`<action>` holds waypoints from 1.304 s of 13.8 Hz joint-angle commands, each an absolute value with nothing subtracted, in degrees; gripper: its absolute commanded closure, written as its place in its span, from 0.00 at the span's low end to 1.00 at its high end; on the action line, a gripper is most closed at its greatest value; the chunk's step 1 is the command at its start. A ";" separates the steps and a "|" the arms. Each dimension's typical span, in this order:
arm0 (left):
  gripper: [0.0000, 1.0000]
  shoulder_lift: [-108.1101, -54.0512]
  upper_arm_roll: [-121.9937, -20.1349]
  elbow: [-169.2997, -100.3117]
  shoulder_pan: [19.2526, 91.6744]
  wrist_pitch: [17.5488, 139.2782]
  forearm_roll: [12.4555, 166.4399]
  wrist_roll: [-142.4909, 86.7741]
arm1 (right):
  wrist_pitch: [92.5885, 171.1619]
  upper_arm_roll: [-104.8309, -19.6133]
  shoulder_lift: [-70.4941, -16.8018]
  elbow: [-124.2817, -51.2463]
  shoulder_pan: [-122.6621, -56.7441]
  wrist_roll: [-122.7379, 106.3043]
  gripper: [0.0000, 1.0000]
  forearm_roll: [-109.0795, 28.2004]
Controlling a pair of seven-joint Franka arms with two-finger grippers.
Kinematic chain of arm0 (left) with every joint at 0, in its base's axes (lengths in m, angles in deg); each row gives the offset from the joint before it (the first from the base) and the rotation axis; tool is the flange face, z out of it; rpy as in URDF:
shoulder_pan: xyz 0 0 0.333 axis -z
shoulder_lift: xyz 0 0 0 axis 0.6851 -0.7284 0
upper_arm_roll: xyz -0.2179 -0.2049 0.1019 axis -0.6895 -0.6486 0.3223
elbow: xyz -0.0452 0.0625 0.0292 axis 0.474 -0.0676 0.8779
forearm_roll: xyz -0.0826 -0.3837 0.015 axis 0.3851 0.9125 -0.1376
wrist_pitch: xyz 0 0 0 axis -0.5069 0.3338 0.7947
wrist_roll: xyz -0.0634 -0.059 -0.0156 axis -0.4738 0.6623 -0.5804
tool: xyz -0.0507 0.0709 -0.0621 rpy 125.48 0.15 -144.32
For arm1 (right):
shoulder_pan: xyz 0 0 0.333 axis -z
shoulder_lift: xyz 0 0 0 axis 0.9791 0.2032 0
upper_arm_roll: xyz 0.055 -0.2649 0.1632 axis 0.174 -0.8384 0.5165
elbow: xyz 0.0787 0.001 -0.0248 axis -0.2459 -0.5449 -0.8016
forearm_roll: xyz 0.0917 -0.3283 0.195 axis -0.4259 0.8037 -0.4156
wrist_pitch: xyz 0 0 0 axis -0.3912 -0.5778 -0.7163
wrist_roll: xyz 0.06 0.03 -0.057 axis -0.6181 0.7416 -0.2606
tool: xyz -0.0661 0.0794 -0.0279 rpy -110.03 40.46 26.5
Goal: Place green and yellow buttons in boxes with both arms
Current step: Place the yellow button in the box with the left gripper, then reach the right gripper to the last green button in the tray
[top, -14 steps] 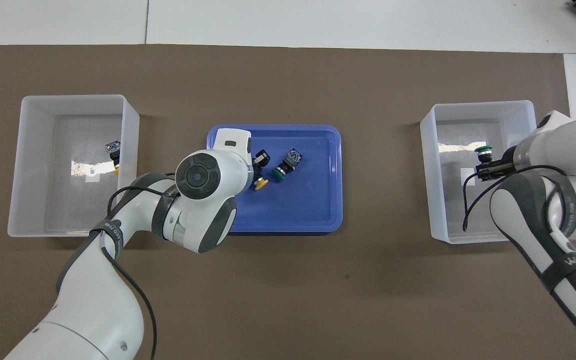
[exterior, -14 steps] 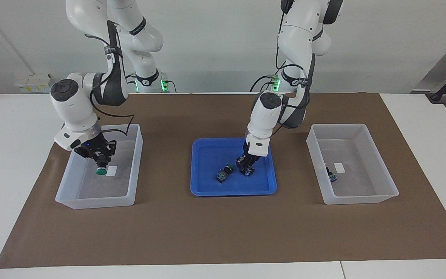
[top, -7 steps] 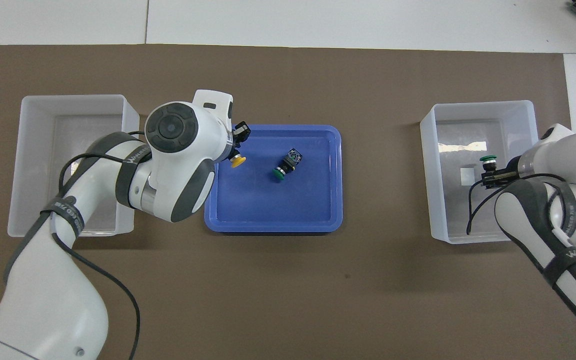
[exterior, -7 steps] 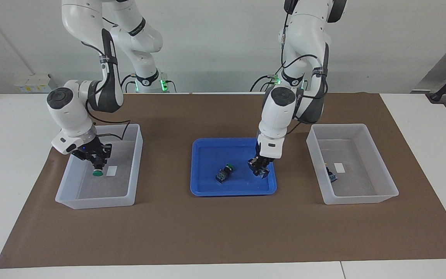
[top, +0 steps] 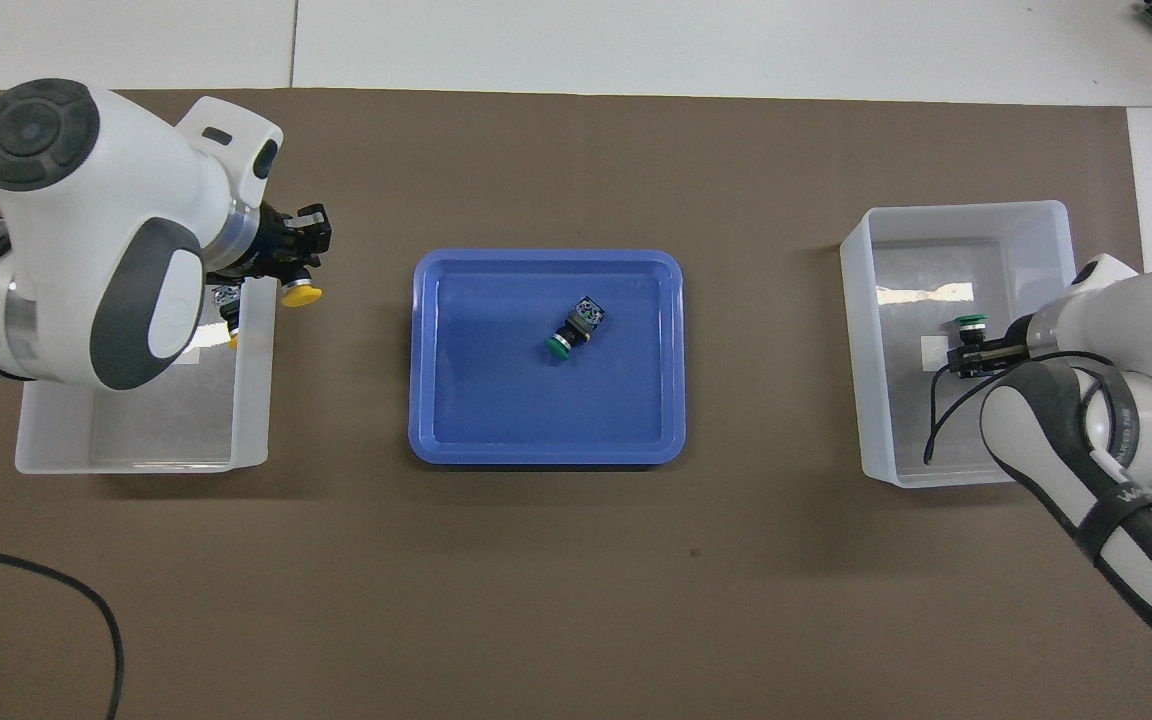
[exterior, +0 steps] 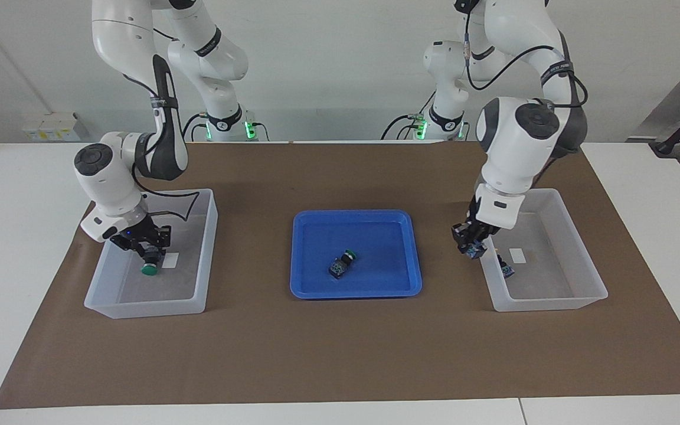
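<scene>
Left gripper [top: 298,262] clamps a yellow button [top: 302,296] at its box's wall [exterior: 484,277]; right gripper [exterior: 150,251] (grip unclear) over green button [exterior: 149,269]; blue tray [exterior: 310,283] between.

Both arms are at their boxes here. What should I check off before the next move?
1. Left gripper shut on carried yellow button: ok.
2. That button over the inside of left-end box: not ok, it hangs at the wall beside the blue tray.
3. Lowered green button inside right-end box: ok.
4. Right gripper let go of it: cannot tell.
5. Tray green button unobstructed: ok.
</scene>
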State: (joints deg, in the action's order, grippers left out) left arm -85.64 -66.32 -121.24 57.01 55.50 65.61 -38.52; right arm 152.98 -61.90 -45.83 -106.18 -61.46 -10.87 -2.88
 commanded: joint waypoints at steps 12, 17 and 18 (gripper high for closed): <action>1.00 -82.89 -66.37 -126.92 42.56 56.19 65.98 -2.07 | 138.02 -60.46 -48.62 -86.85 -78.44 19.87 0.00 -4.05; 1.00 -82.80 -66.28 -137.65 40.87 70.52 65.89 -0.03 | 138.38 -60.46 -42.66 -80.18 -84.68 36.13 0.00 -4.57; 1.00 -83.06 -66.28 -138.80 40.79 72.46 65.89 -0.11 | 138.47 -60.46 -41.25 -79.29 -85.56 39.30 0.00 -4.84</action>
